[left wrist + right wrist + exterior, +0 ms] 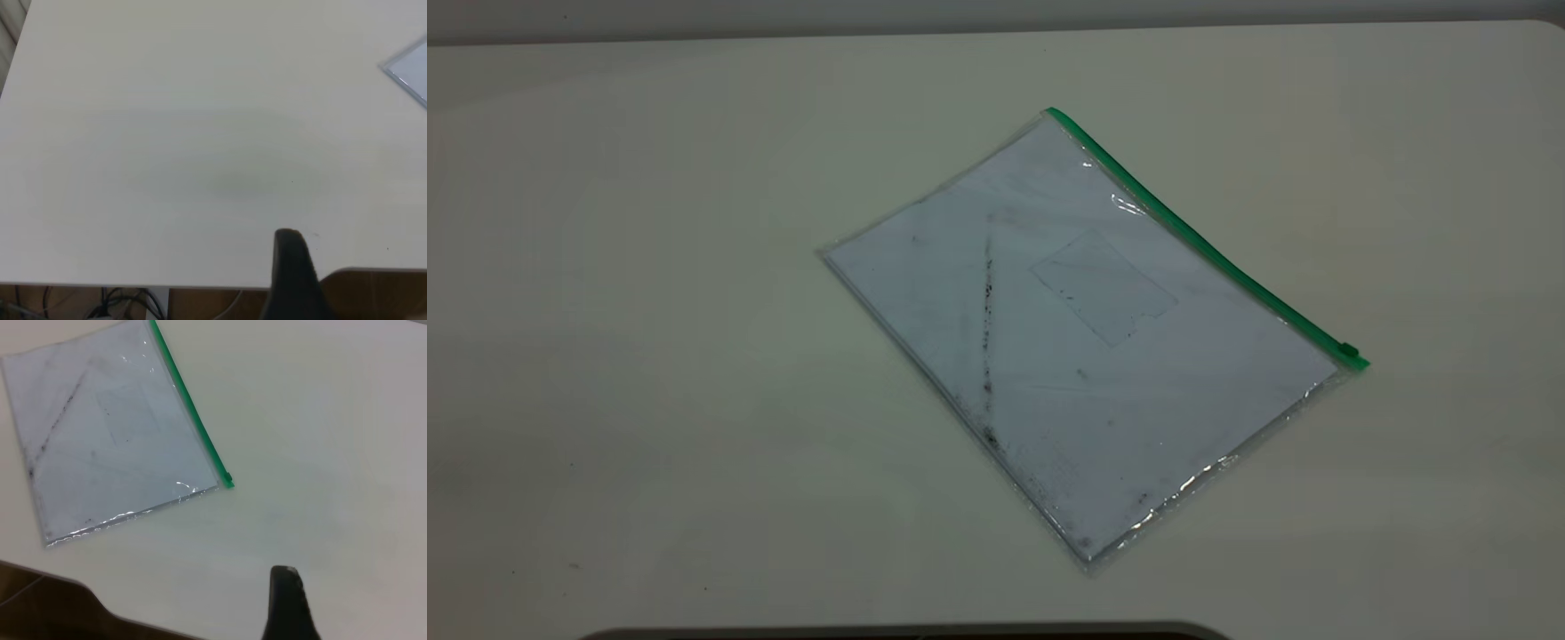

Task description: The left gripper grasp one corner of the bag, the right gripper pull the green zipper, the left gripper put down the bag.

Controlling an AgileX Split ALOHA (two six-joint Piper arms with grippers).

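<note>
Left wrist view misses the green zipper point(1200, 238).

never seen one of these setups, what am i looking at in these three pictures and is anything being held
This is a two-armed table robot. The wide picture comes from an outside camera looking down at the white table. On it lies the bag, a flat clear pouch with white paper inside, a dark smudged streak and a small clear pocket. The green zipper runs along one long edge, its slider tab at the end nearer the right arm.

The other two pictures come from cameras on the arms' wrists. The dark shape in each is one finger: the left gripper, which sees only a corner of the bag, and the right gripper, which sees most of the bag. Nothing is held; both hang near the table edge, away from the bag.
</note>
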